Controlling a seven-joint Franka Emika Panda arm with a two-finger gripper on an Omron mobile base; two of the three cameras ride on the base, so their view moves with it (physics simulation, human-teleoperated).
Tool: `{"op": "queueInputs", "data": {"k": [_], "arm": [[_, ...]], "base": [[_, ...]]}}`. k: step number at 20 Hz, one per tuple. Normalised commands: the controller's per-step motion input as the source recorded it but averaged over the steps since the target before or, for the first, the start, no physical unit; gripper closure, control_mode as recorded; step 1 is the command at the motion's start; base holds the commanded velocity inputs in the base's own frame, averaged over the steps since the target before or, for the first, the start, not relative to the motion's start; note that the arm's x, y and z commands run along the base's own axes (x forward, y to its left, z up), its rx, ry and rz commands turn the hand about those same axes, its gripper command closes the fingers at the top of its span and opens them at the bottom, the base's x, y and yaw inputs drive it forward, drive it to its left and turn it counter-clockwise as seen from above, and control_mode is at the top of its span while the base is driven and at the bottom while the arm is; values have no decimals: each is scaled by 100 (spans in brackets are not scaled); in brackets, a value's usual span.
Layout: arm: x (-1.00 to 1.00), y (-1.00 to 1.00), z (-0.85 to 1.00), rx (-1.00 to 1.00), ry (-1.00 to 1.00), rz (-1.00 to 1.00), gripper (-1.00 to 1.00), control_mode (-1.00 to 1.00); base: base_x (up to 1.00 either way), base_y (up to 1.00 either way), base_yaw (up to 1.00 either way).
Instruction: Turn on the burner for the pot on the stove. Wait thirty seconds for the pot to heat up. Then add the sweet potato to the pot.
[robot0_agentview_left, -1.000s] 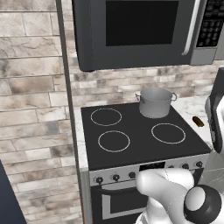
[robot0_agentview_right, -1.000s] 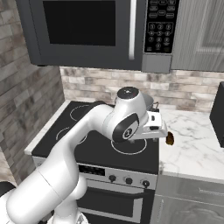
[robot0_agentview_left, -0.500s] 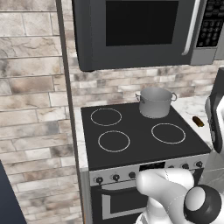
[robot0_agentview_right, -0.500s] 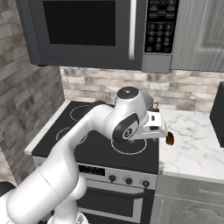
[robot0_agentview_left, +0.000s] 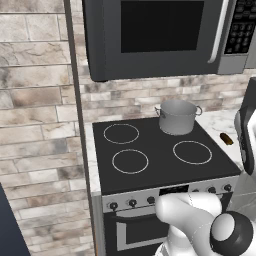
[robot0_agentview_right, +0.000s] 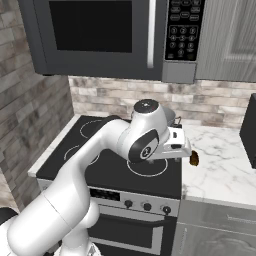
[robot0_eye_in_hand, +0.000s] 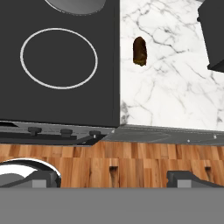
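Note:
The grey pot (robot0_agentview_left: 177, 116) stands on the back right burner of the black-topped stove (robot0_agentview_left: 150, 155); its base (robot0_eye_in_hand: 76, 4) shows at the top edge of the hand view. The small brown sweet potato (robot0_agentview_left: 226, 139) (robot0_agentview_right: 194, 158) (robot0_eye_in_hand: 139, 51) lies on the marble counter just right of the stove (robot0_eye_in_hand: 65, 96). My gripper (robot0_agentview_right: 184, 150) (robot0_eye_in_hand: 116, 177) hangs open and empty over the stove's front right corner, looking down, with the sweet potato ahead of it and apart from the fingers. Black knobs (robot0_eye_in_hand: 65, 131) line the stove's steel front.
A dark microwave (robot0_agentview_left: 160, 35) (robot0_agentview_right: 100, 35) hangs over the stove. A dark appliance (robot0_agentview_right: 248, 132) (robot0_eye_in_hand: 214, 35) stands on the marble counter (robot0_eye_in_hand: 175, 87) to the right of the sweet potato. Brick wall on the left, wood floor (robot0_eye_in_hand: 131, 157) below the counter front.

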Motion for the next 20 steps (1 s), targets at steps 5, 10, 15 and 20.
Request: {"op": "queueInputs", "data": {"k": [5, 10, 15, 20], "arm": [[0, 0, 0, 0, 0, 0, -100, -100], [0, 0, 0, 0, 0, 0, -100, -100], [0, 0, 0, 0, 0, 0, -100, -100], [2, 0, -1, 0, 0, 0, -100, -100]], "base": [[0, 0, 0], [0, 0, 0], [0, 0, 0], [0, 0, 0]]}}
